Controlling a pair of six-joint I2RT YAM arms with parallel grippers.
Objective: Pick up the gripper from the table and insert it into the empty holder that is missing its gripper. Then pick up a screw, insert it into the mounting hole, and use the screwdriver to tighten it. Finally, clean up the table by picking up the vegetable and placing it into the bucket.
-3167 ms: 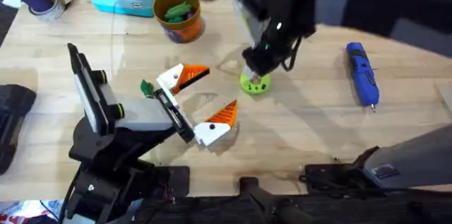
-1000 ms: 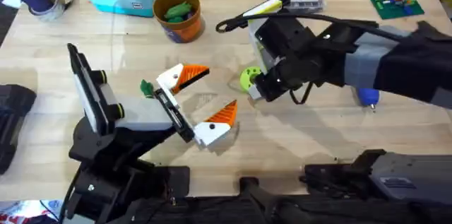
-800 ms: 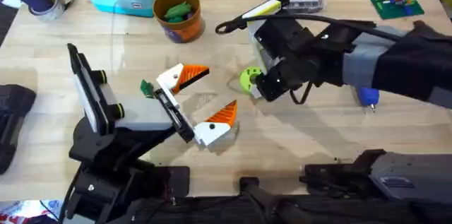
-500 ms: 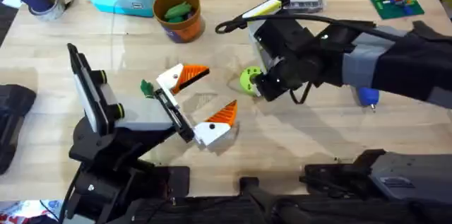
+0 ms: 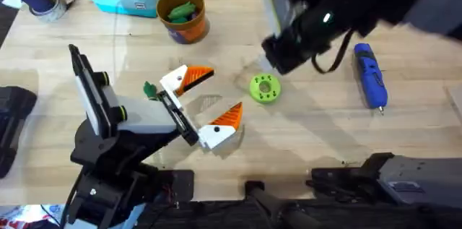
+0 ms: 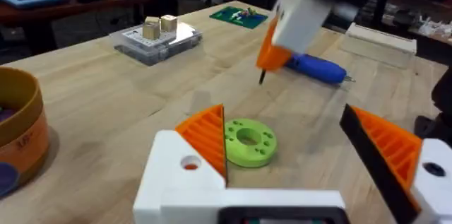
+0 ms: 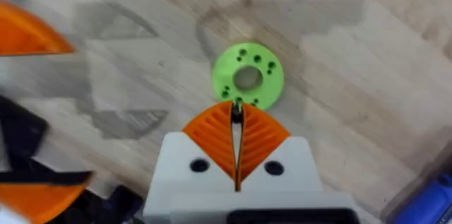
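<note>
Right gripper (image 7: 237, 128) is hovering above the lime-green disc (image 7: 248, 77) with its 2 orange ribbed pads (image 7: 212, 139) pressed together on a thin dark screw (image 7: 238, 109), tip pointing down; judging by that grip, the screw is being carried to a mounting hole. In the overhead view the arm is looming large and blurred at the upper right of centre, with the disc (image 5: 264, 89) lying flat on the table (image 5: 303, 142) just below it.

Left gripper (image 6: 282, 160) is standing wide and holding nothing, its white blocks ending in orange wedges. At lower left of the overhead frame the holder (image 5: 141, 117) is sitting on its black jointed stand, 2 white-and-orange fingers (image 5: 186, 79) spreading from its black bar.

Along the right side, the screwdriver (image 5: 370, 74) is lying well apart from the disc, a smooth blue pen shape with a thin metal bit. Near top centre, the bucket (image 5: 182, 15), round and orange-brown, is already holding something green.
</note>
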